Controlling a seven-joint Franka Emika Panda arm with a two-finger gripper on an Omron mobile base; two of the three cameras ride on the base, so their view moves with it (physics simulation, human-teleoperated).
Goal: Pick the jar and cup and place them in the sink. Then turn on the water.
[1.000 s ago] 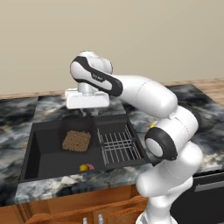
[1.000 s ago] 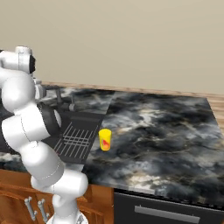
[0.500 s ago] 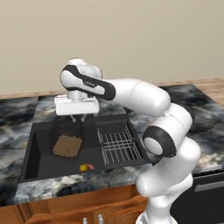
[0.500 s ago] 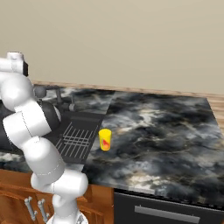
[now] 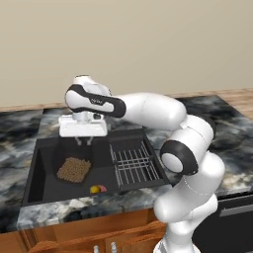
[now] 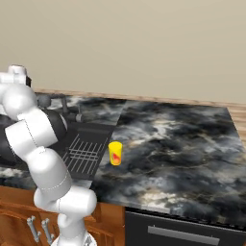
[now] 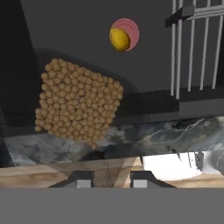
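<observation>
The jar [image 5: 74, 169], brown and grainy, hangs from my gripper in the black sink [image 5: 48, 165] in its left part. My gripper [image 5: 83, 141] hangs above the jar near the basin's back edge, holding it. In the hand view the jar [image 7: 78, 103] reaches back to my gripper [image 7: 111, 179], whose fingertips stand slightly open with the jar's top between them. The yellow cup [image 6: 115, 153] with its red mark stands upright on the dark marbled counter, just right of the sink [image 6: 93, 130]. No water shows.
A grey wire rack [image 5: 134, 164] covers the sink's right part. A small yellow-and-pink blob [image 5: 97, 189] lies at the basin's front, also the blob [image 7: 123, 36] in the hand view. Grey faucet fittings [image 6: 72, 114] stand behind the sink. Marbled counter [image 6: 182, 144] stretches right.
My arm has swung left, and the gripper went from over the rack's edge to the sink's left part, a little lower. The jar hangs further left in the basin.
</observation>
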